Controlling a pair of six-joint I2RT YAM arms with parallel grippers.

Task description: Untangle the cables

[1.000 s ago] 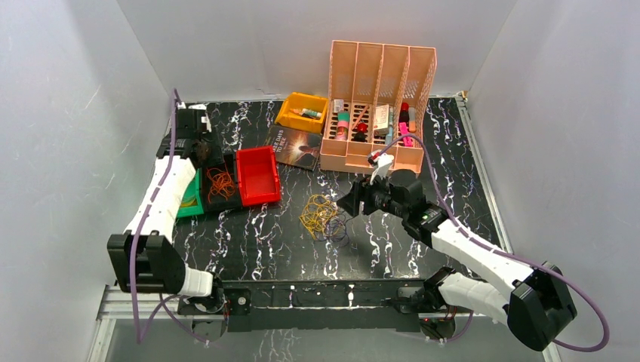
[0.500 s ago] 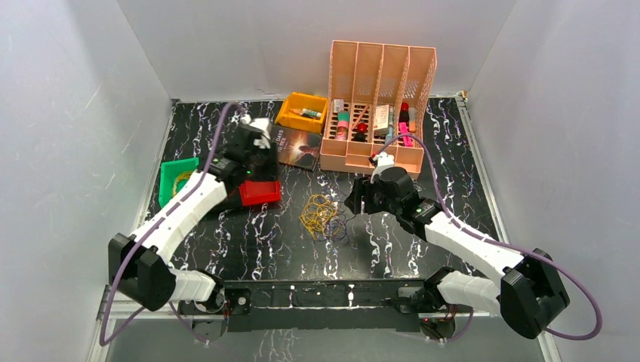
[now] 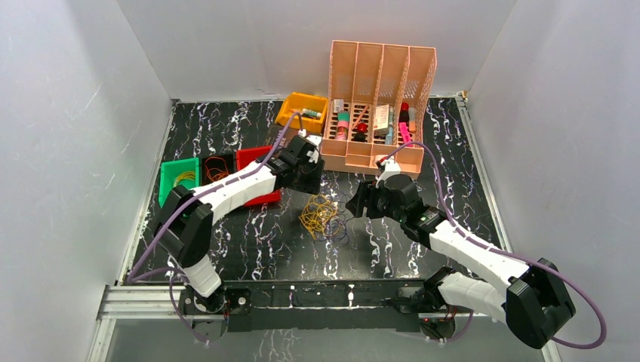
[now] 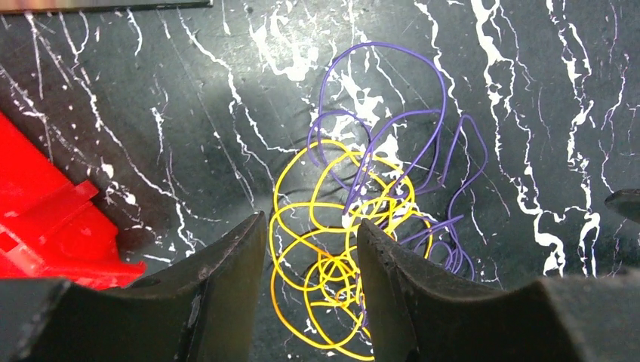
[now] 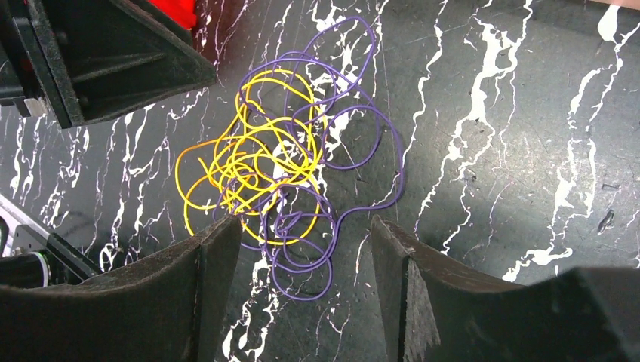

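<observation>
Left gripper (image 4: 309, 225) hangs with jaws spread and empty over the yellow cable (image 4: 332, 260), its fingertips straddling the loops. They do not touch the cable. The purple cable (image 4: 411, 128) threads through the yellow one and fans out beyond it. From the right, the right gripper (image 5: 302, 226) faces the same knot, jaws spread wider and holding nothing. The tangle lies mid-table (image 3: 249, 234), just right of a red bin (image 3: 251, 157) and on the near side of a peach organiser (image 3: 381, 83). Farther left, an orange cable (image 3: 217, 167) sits in a black bin beside a green bin (image 3: 170, 177).
</observation>
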